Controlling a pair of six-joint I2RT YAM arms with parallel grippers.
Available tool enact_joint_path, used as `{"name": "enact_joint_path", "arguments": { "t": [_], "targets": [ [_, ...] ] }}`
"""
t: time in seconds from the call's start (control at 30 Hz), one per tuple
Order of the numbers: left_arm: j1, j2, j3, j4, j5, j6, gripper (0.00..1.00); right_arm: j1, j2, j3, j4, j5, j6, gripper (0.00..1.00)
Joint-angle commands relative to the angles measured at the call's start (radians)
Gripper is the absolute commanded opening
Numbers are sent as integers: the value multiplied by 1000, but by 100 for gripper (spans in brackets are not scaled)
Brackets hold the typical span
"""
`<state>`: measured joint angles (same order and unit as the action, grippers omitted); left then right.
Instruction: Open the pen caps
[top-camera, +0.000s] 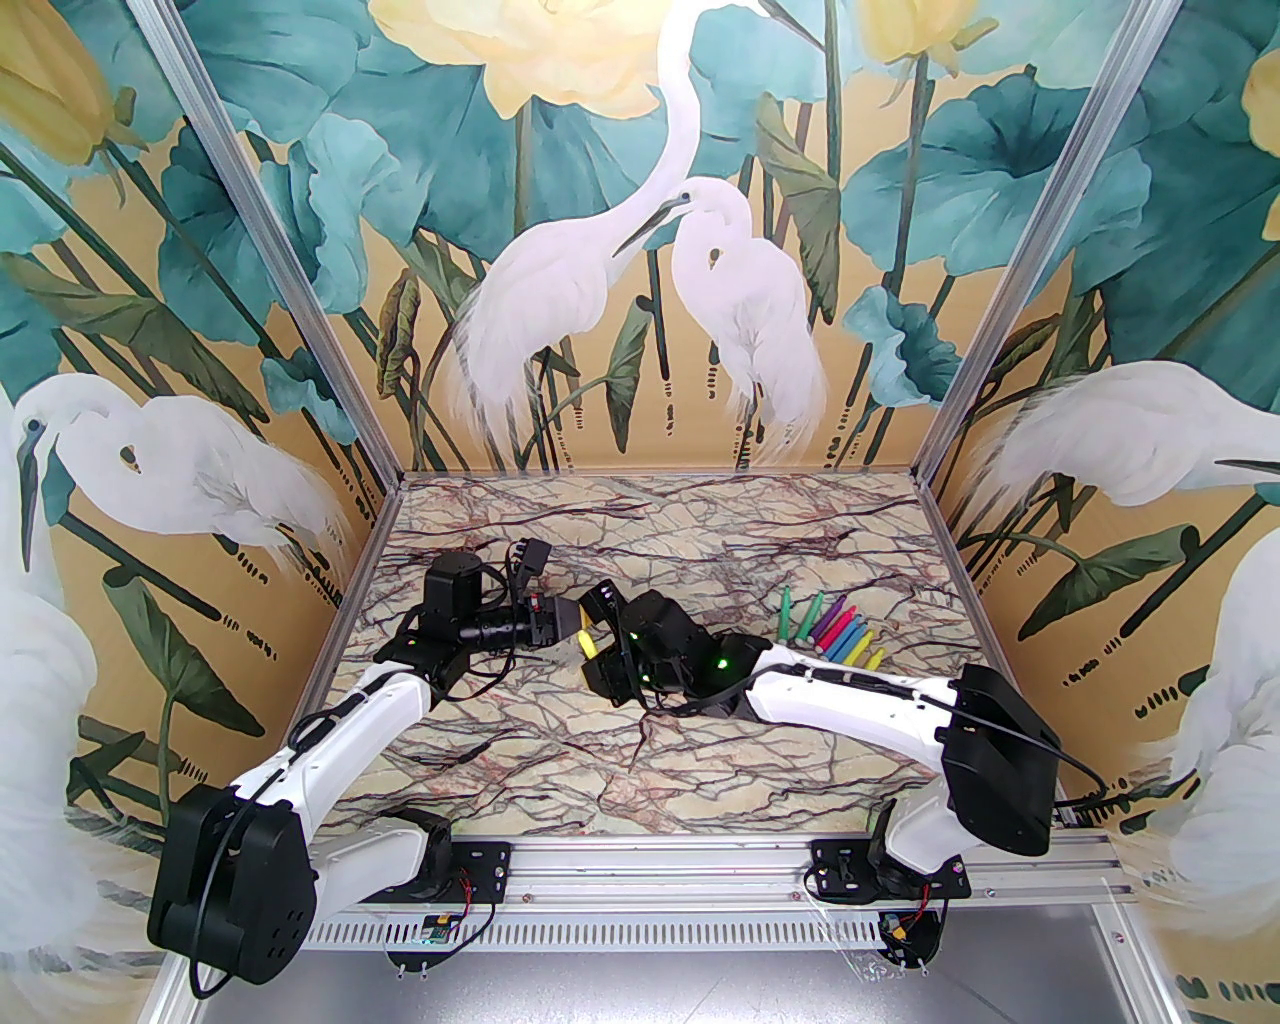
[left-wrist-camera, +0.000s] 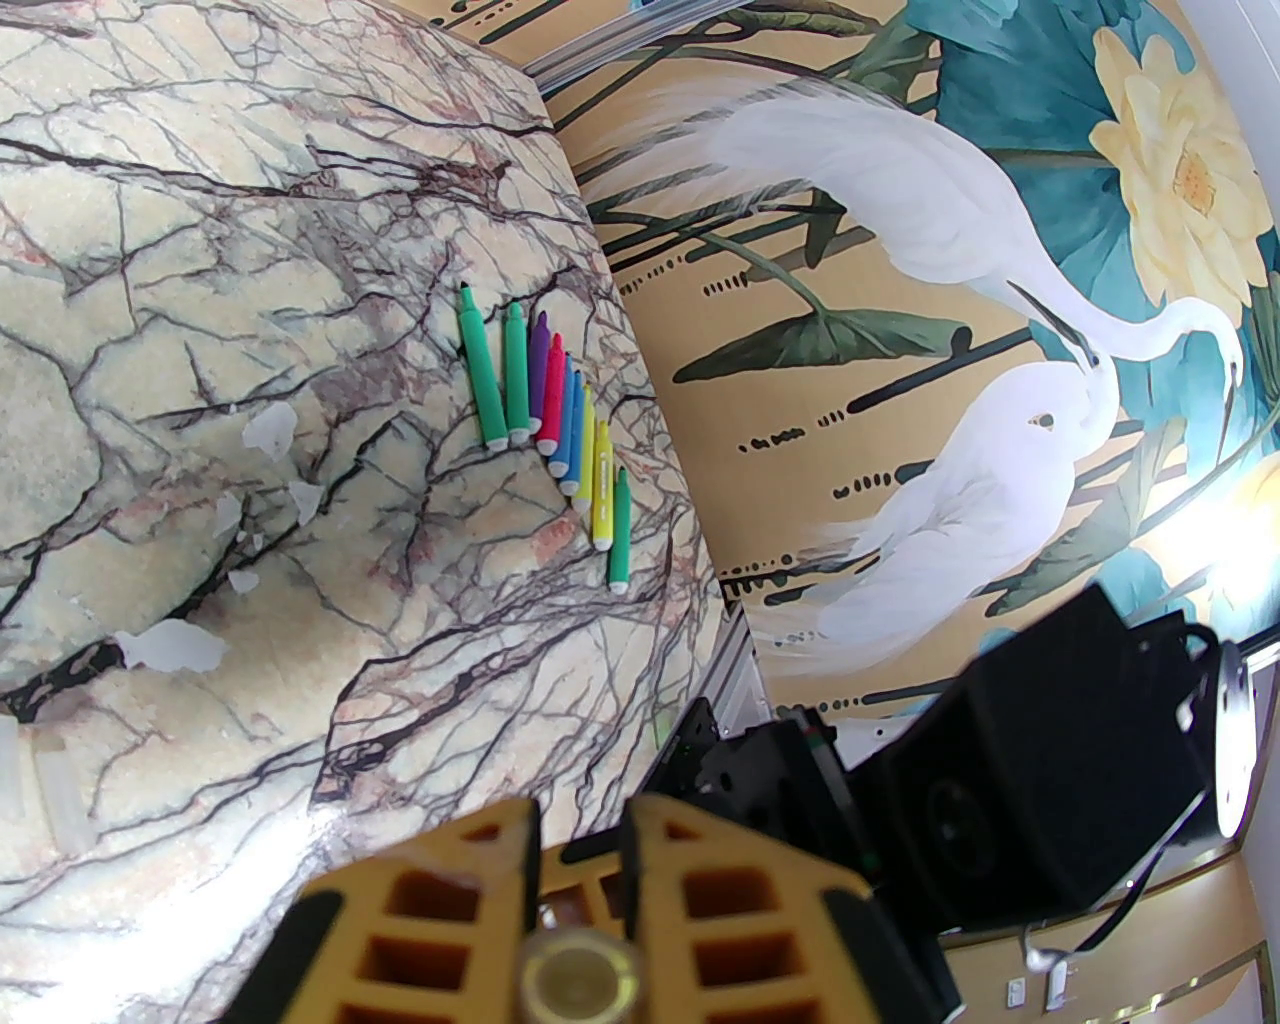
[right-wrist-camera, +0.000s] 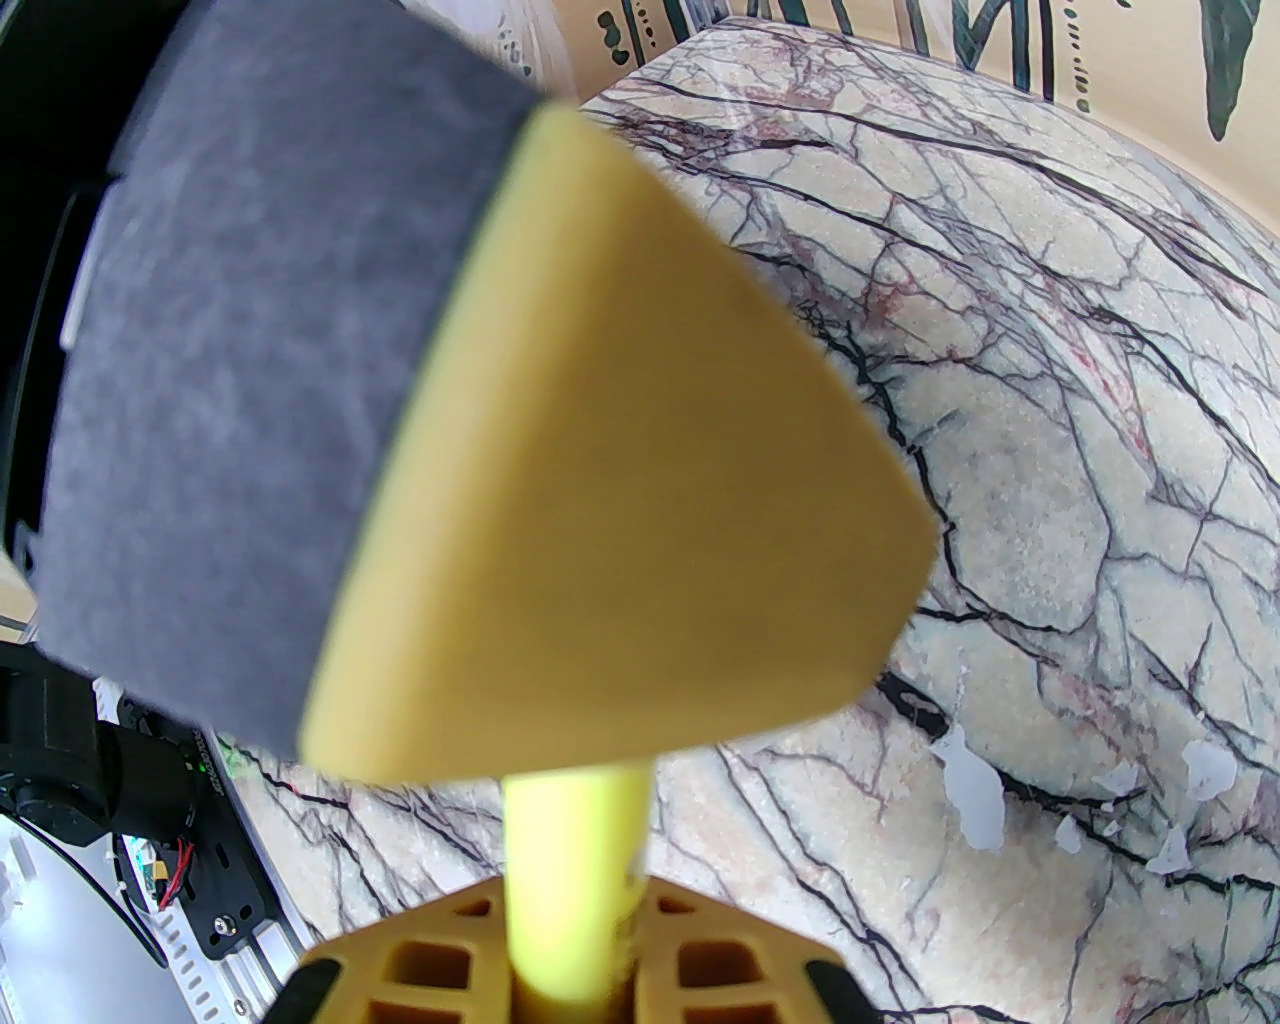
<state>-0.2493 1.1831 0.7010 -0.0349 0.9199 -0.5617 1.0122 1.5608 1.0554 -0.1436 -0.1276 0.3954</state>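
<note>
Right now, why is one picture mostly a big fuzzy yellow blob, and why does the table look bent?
Right wrist view: the blob is a finger of the left gripper, too near the lens to focus; the yellow pen is soft too. Left wrist view: the wide lens bows the table edge; glare whitens the wall. Top view: sharp, evenly lit.

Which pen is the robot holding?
The yellow pen in the right claw, up in the air. The other pens lie in a row on the table.
</note>
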Motion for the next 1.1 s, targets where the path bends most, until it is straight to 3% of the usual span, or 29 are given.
{"name": "enact_joint_path", "arguments": {
  "t": [0.0,0.2,0.5,0.73,1.07],
  "targets": [
    [-4,19,51,-9,-35,-27,0,-4,-63,-55,-33,18,-3,12],
    [-2,72,104,-22,-97,-59,0,-4,-145,-171,-67,22,3,10],
    [-1,175,181,-12,-96,-94,0,-6,-272,-292,-86,83,31,10],
    [-71,216,295,-316,-271,109,0,-71,-373,-322,-182,246,90,10],
    [-214,330,420,-580,-523,268,0,-281,-556,-367,-323,372,173,12]
  ]
}}
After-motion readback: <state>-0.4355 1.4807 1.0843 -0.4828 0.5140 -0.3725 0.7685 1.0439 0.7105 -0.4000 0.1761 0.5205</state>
